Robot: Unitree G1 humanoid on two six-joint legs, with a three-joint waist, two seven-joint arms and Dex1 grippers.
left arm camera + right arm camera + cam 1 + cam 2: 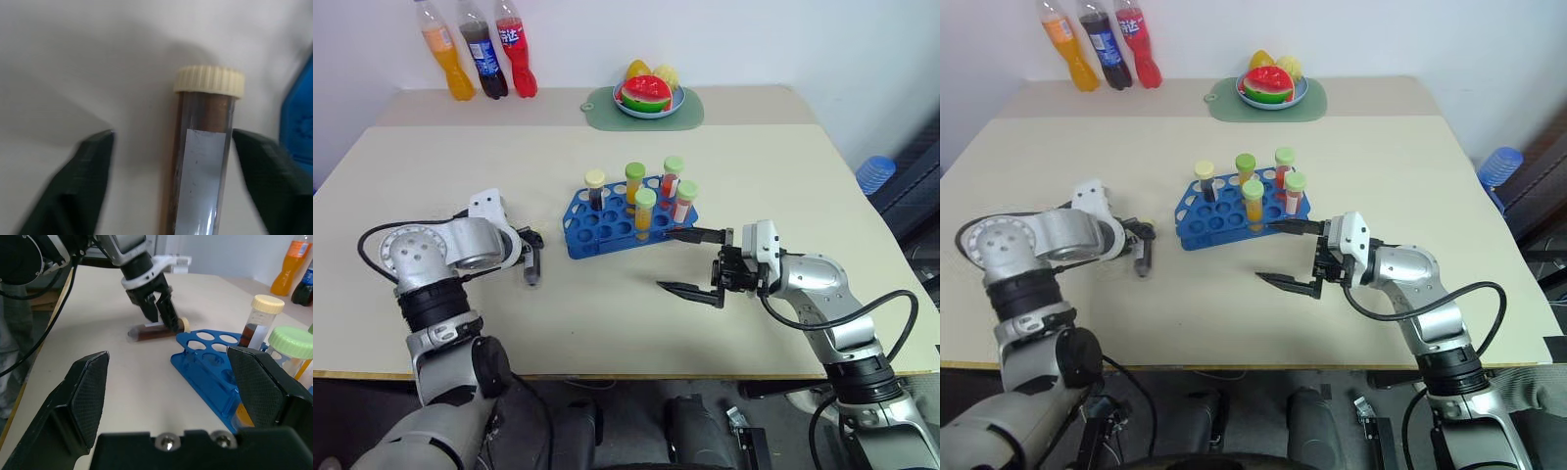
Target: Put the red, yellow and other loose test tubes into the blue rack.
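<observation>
Left gripper point(159, 308) points steeply downward, its fingers point(85, 176) parted, a gap beside each. Right gripper point(693, 262) lies level, fingers spread wide, nothing between them.

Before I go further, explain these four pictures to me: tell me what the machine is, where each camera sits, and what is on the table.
This is a humanoid robot with two arms, each ending in a two-fingered black gripper. Two pictures come from its head, looking down over the table. The other two come from cameras on its wrists.

The blue rack holds five capped tubes. One brown test tube with a cream cap lies flat on the table beside the rack. The left gripper straddles it, its fingers either side but not yet clamped. The right gripper is open and holds nothing.

At the back stand three soda bottles and a fruit plate on a green mat.
</observation>
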